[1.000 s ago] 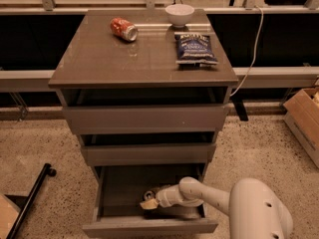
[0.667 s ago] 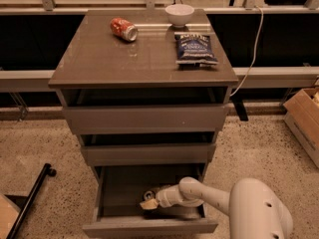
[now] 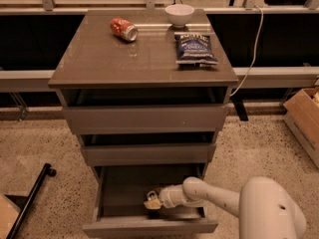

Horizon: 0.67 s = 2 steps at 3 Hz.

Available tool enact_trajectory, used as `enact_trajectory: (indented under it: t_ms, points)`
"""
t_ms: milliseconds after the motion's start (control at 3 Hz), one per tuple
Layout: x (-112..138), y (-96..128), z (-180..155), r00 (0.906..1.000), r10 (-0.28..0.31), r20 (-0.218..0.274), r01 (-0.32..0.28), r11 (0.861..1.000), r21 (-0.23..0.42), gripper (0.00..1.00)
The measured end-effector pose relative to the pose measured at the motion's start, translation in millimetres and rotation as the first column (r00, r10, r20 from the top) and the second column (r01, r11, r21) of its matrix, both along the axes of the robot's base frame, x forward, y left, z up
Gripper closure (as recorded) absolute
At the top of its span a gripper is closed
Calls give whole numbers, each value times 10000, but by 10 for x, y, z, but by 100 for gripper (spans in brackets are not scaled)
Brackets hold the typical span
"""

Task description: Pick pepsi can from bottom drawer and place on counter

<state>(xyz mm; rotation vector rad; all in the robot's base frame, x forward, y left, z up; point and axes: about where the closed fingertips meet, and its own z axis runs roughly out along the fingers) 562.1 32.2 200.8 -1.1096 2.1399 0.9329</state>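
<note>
Bottom drawer pulled out, flat grey-brown front; jaws inside.

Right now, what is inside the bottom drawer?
Inside the bottom drawer the gripper sits near the front, with the arm reaching in from the right. Bare floor shows to its left. The pepsi can cannot be made out; the gripper covers whatever lies at its tip.

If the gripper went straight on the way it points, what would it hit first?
Probably the floor of the bottom drawer: the gripper points down and left inside it, nothing visible between; depth unclear.
</note>
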Motion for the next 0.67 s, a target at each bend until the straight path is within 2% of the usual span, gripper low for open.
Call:
enact_trajectory:
  t_ms: [333, 667]
  points:
    - [-242, 110, 58, 9988, 442, -206, -441, 9990, 58, 81]
    - [-254, 127, 55, 9987, 465, -221, -464, 9989, 71, 57]
